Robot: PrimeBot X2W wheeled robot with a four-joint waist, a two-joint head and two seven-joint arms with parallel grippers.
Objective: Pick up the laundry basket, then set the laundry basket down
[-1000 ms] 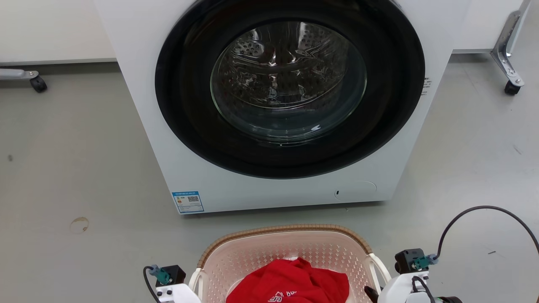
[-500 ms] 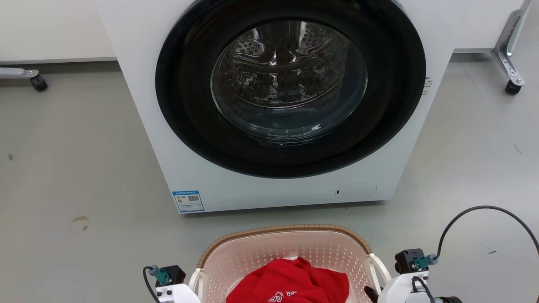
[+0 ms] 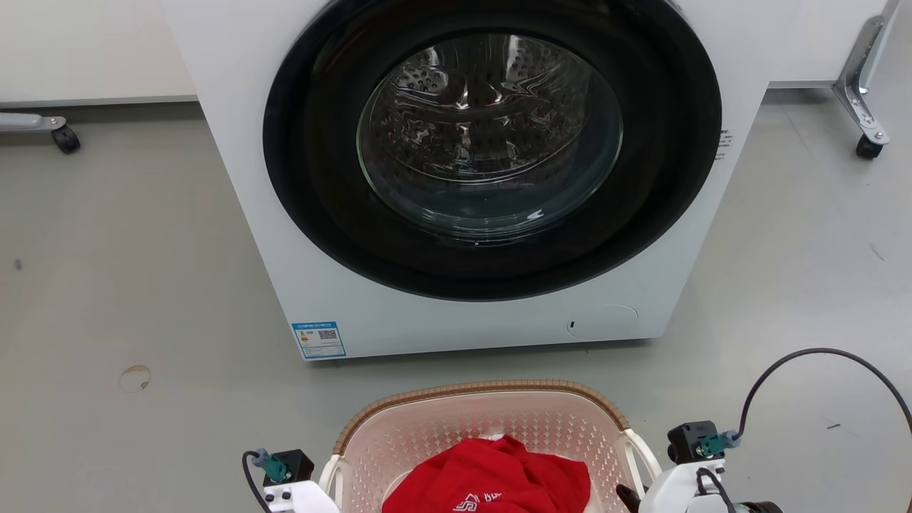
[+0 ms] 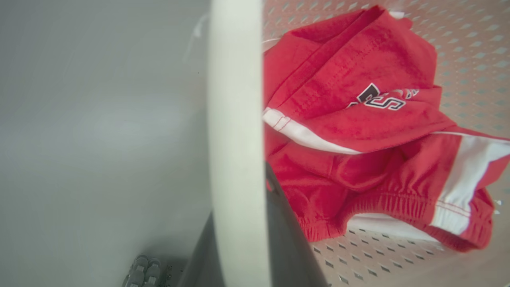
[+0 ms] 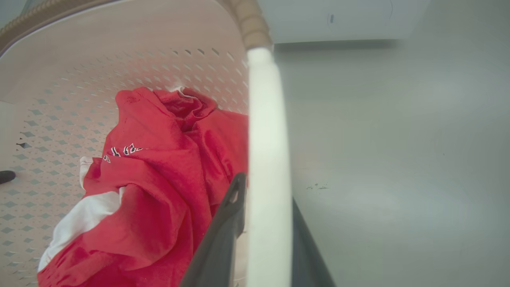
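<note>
The laundry basket (image 3: 484, 389), pale pink with a brown woven-look rim, sits at the bottom middle of the head view, in front of the washing machine. A red garment with white stripes (image 3: 491, 481) lies inside it. My left gripper (image 4: 239, 207) is shut on the basket's white left handle (image 4: 235, 119), which runs between its dark fingers. My right gripper (image 5: 267, 199) is shut on the white right handle (image 5: 265, 139) in the same way. Both wrists flank the basket in the head view, and both handles (image 3: 645, 452) stand upright.
A big white washing machine (image 3: 463, 328) with a shut dark round door stands close behind the basket. Castor legs sit at the far left (image 3: 64, 139) and far right (image 3: 866, 146). A black cable (image 3: 819, 353) arcs over my right wrist. Grey floor lies on both sides.
The washing machine and floor have slid slightly up the head view, a camera shift. The basket and both wrists keep their place in it, and both grips hold.
</note>
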